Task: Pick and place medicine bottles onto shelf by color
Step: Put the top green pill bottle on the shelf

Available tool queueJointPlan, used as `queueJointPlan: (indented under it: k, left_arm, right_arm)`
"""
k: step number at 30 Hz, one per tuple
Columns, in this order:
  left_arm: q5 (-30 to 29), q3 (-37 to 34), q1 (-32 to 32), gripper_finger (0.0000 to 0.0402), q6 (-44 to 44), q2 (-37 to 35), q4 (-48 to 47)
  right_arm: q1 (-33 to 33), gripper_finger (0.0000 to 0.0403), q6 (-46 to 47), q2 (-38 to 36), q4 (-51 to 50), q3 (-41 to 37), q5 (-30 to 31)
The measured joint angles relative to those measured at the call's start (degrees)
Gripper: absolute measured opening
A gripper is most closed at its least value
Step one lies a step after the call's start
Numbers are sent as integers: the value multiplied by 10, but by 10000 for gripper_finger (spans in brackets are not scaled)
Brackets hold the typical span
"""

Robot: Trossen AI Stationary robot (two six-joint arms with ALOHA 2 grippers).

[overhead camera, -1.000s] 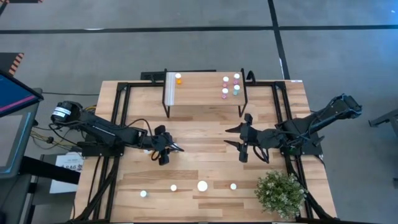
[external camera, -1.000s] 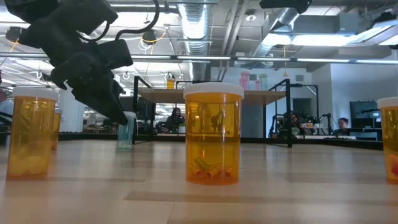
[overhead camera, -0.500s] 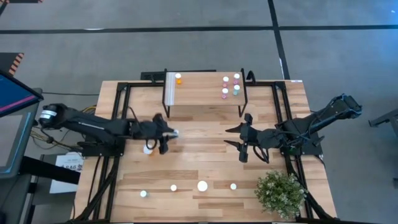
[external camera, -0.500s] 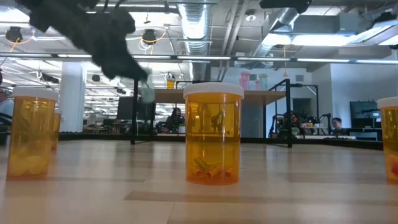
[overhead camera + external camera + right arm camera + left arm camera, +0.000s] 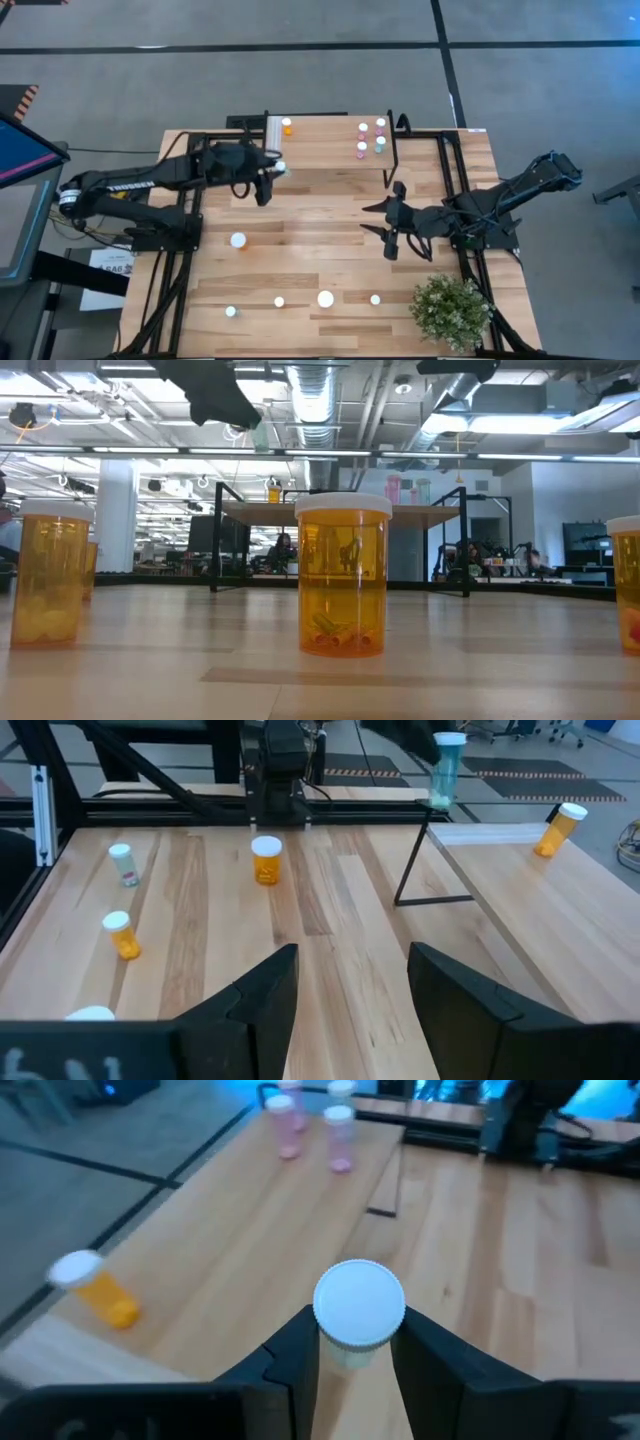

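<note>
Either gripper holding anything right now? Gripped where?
Left gripper holds a teal bottle by its body, just under the white cap, above the shelf. Right gripper is open and empty.

I work in an open-plan lab: exposed ceiling ducts (image 5: 320, 400) at top centre, people at desks (image 5: 282, 550) mid-frame behind.

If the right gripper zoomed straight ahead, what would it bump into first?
Probably the orange bottle standing alone mid-table: it lies nearly dead ahead of the open right gripper. Bare wood lies in between. Depth is hard to judge, so it might just slip past it.
</note>
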Motion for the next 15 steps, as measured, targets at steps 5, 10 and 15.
queueJointPlan:
  k: [5, 10, 15]
  left_arm:
    - [38, 33, 64, 98, 11, 36, -13]
    - [68, 57, 115, 98, 29, 80, -1]
    - [95, 63, 157, 98, 29, 129, 0]
  right_arm:
    - [-1, 209, -5, 0, 1, 0, 0]
    - [-4, 209, -5, 0, -2, 0, 0]
    - [-4, 209, -6, 0, -2, 0, 0]
